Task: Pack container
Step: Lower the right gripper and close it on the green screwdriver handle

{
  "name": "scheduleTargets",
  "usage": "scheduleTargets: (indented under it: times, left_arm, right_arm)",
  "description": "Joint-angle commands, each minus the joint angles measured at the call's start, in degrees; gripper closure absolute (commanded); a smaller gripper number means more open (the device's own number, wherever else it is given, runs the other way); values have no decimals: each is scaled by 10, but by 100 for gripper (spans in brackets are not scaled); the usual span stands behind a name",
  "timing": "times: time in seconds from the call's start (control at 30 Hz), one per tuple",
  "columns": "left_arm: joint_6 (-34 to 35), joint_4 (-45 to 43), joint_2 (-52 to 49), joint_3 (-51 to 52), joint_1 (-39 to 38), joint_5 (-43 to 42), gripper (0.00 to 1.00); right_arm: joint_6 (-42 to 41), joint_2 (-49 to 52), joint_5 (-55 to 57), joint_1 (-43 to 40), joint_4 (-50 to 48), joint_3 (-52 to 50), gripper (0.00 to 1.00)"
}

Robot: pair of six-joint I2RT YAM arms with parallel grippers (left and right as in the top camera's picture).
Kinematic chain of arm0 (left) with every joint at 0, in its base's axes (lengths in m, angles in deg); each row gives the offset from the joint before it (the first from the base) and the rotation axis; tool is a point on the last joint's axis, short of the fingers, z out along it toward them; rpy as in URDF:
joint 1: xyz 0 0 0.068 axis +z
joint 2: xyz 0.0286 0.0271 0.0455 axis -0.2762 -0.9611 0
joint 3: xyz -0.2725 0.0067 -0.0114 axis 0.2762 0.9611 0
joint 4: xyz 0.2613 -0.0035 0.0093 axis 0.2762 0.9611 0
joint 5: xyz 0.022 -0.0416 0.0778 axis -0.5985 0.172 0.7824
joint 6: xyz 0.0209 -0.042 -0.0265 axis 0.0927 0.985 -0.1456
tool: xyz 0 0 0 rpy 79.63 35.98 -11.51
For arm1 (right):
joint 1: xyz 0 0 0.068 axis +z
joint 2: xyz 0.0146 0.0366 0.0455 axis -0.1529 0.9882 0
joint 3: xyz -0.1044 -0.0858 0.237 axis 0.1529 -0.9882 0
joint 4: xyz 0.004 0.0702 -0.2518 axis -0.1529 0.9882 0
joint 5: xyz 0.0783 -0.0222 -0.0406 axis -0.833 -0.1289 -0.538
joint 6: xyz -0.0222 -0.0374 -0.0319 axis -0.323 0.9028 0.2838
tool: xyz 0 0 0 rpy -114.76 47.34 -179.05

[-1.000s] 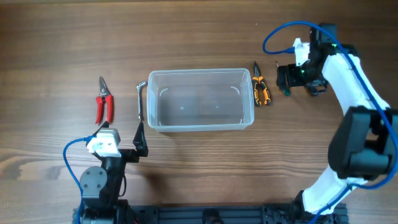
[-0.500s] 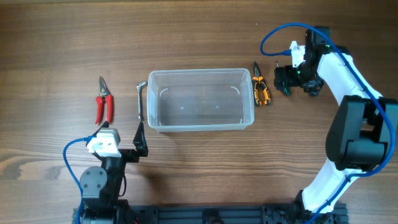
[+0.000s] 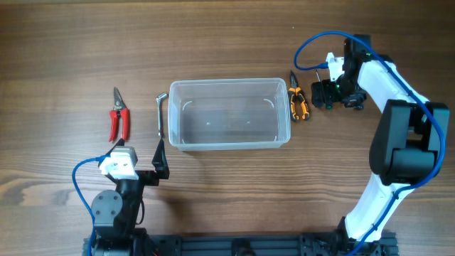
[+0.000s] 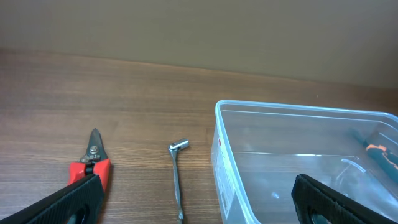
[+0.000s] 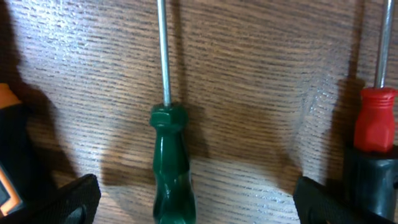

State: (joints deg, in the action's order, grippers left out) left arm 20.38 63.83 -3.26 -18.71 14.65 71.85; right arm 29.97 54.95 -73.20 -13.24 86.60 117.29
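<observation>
Right gripper point(image 5: 199, 202) spread wide over green screwdriver point(image 5: 169, 155): centre on handle, descend, clench, carry to container point(image 3: 229, 84). Left gripper point(image 4: 199, 202) released.

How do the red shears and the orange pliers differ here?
The red shears have red handles and lie well left of the container; the orange pliers have orange-and-black handles and lie close beside its right wall. Both lie flat outside it.

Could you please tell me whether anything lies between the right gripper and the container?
Yes: the orange-and-black pliers lie between the right gripper and the container, close beside its right wall.
</observation>
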Motion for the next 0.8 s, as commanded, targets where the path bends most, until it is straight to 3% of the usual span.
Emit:
scheduleTargets:
  times: [0.0, 0.27, 0.4, 0.77]
  left_arm:
    - [-11, -2, 4, 4, 4, -9, 0]
    - [-11, -2, 4, 4, 4, -9, 0]
    - [-11, -2, 4, 4, 4, -9, 0]
    - [-11, -2, 4, 4, 4, -9, 0]
  right_arm:
    - [14, 28, 6, -1, -5, -6, 1]
    - [14, 28, 5, -1, -6, -6, 19]
    - [12, 28, 2, -1, -12, -5, 9]
    - [23, 28, -18, -1, -27, -4, 5]
